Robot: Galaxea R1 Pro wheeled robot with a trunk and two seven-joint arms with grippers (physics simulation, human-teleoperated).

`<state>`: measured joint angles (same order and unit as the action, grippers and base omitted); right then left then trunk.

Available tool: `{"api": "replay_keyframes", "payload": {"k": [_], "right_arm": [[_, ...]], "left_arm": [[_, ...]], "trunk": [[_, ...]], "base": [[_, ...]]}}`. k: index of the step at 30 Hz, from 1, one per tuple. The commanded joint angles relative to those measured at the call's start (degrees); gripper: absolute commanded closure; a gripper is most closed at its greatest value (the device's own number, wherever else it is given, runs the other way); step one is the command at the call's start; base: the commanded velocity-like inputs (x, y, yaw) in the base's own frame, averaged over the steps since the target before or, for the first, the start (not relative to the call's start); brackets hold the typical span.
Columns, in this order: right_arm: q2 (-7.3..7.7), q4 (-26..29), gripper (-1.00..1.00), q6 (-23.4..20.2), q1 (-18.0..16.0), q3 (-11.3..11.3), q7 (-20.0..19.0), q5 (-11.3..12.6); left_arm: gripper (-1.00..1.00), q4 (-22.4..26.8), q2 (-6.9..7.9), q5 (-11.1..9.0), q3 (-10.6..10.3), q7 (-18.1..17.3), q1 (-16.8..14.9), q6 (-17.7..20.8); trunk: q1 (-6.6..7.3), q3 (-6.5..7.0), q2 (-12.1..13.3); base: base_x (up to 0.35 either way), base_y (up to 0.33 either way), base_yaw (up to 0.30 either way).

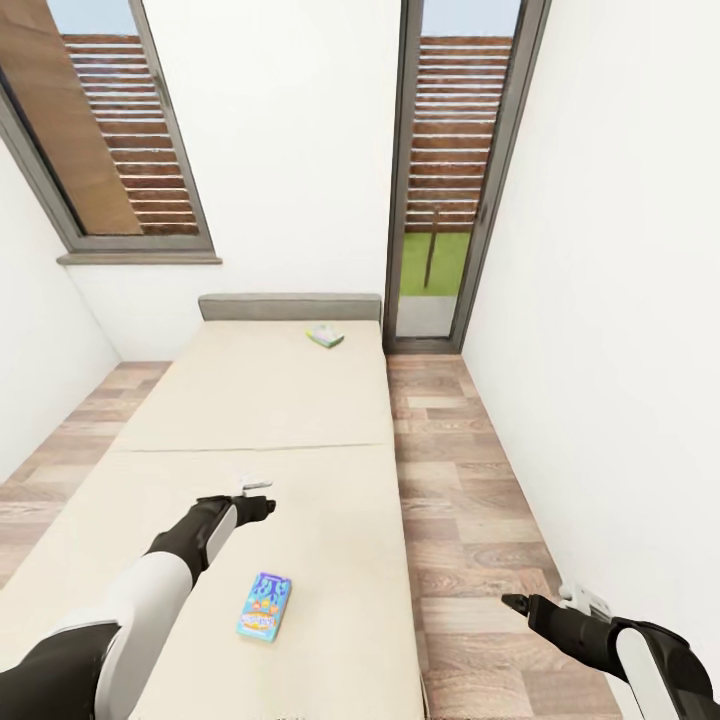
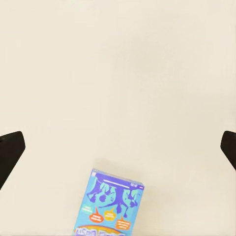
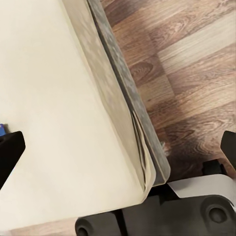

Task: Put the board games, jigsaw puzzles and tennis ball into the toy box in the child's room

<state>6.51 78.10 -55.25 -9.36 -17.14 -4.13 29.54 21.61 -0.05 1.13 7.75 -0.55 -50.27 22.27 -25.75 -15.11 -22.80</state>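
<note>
A: Entry. Blue board game (image 1: 265,606) lies flat on the near part of the bed (image 1: 300,400), close to the robot. A second board game (image 1: 325,335), pale green and white, lies flat near the grey headboard (image 1: 290,305), well apart from the first.

B: Handling estimate?

A: Judged a stiff, light cardboard box with a printed, probably slick face. It lies flush on the mattress, so I would pinch across the two long edges, near the middle, rather than press on the lid.

B: Grippers?

A: Left gripper (image 1: 262,503) hovers over the mattress just beyond the blue box, jaws spread wide, nothing between them; in the left wrist view the box (image 2: 112,204) sits off-centre, not yet between the fingertips (image 2: 10,147). Right gripper (image 1: 518,603) hangs over the floor beside the bed, also wide and empty.

B: Surface, room?

A: Plain beige mattress, likely soft, so the box may sink under pressure. Wood-plank floor (image 1: 470,480), white walls, dark-framed windows (image 1: 455,170).
</note>
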Motion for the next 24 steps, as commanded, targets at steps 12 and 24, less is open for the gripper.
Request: {"api": "replay_keyframes", "payload": {"k": [12,24], "right_arm": [[-0.01,0.0,-1.00,-0.3,0.0,-0.1,-0.4,-0.4],[1.22,-0.8,-1.00,-0.1,-0.2,-0.1,-0.4,-0.3]], "left_arm": [[-1.00,0.2,0.17,0.0,0.3,-0.1,-1.9,1.9],[-1.00,0.3,-0.08,0.1,0.3,-0.1,-4.1,4.7]], "trunk": [[-0.03,-1.23,-0.1],[-0.03,-2.35,-0.1]], "base": [[0.000,0.000,0.000],[0.000,0.000,0.000]]}}
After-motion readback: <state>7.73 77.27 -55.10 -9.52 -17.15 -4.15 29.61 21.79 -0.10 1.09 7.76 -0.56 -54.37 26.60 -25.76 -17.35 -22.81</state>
